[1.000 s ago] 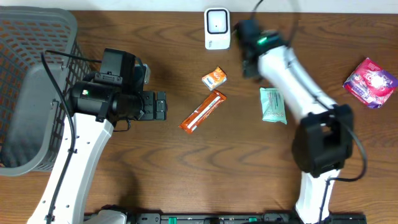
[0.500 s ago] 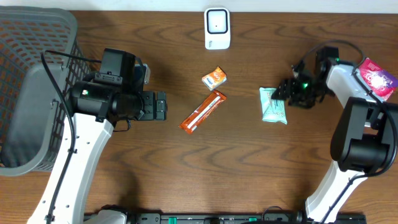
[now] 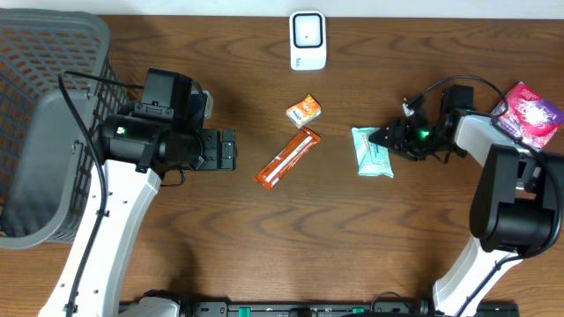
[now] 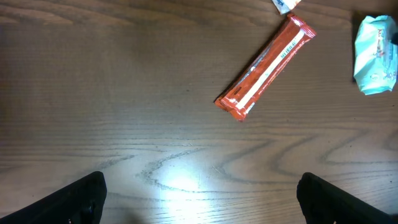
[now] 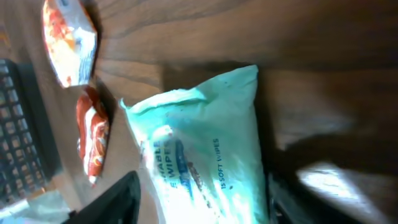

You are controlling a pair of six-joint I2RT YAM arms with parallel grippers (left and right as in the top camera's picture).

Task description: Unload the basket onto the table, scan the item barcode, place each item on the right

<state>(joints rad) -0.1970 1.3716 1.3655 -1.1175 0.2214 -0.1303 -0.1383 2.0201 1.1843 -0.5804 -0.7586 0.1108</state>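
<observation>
Wipes pack (image 3: 371, 151) lies below-right of the scanner (image 3: 307, 40), long axis roughly toward it, between the right gripper's (image 3: 386, 141) part-open fingers, whether pinched I cannot tell; the wide-open, empty left gripper (image 3: 231, 150) is farther off.

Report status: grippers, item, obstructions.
Left gripper open, holding nothing. Right gripper: jaws straddle the wipes pack, grip unconfirmed. Snack bar and orange packet lie clear of it.

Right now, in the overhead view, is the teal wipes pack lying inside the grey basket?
No, the teal wipes pack lies on the wooden table, far from the grey basket at the picture's left edge.
</observation>
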